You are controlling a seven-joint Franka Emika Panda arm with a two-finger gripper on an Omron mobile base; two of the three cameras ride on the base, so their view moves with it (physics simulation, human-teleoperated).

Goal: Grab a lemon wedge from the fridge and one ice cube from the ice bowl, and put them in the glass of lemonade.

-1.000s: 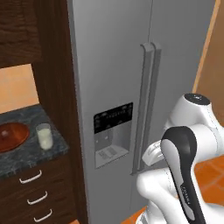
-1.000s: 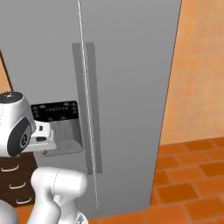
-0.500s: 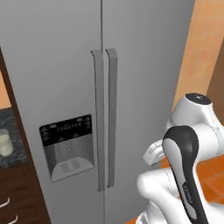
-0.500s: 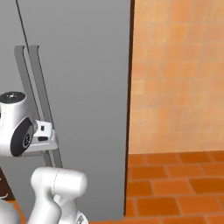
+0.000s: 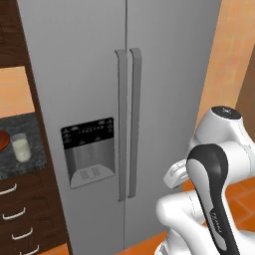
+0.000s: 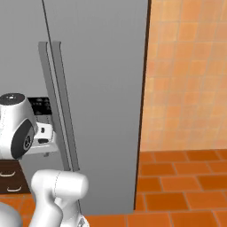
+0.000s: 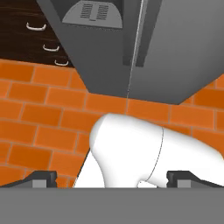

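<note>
The fridge [image 5: 164, 74] stands right ahead, tall and grey, with both doors shut and its long handles [image 5: 127, 124] side by side; it also shows as the fridge [image 6: 102, 88] in the right base view. The lemon wedge is hidden behind the doors. On the dark counter to the left stands the glass of lemonade [image 5: 20, 148], with just the rim of the ice bowl [image 5: 2, 140] at the picture's edge; the ice cube is out of view. My gripper [image 7: 113, 179] is open and holds nothing, pointing down at the brick floor before the fridge's base [image 7: 144, 65].
A black-panelled dispenser [image 5: 88, 152] sits in the left door. Dark drawers [image 5: 15, 219] lie under the counter [image 5: 25, 164]. An orange tiled wall [image 6: 186, 75] rises to the right of the fridge, over orange brick floor [image 6: 177, 186].
The whole picture has shifted sideways as the base moves, bringing the counter and glass back into the left base view. My arm keeps its folded pose and the gripper stays open.
</note>
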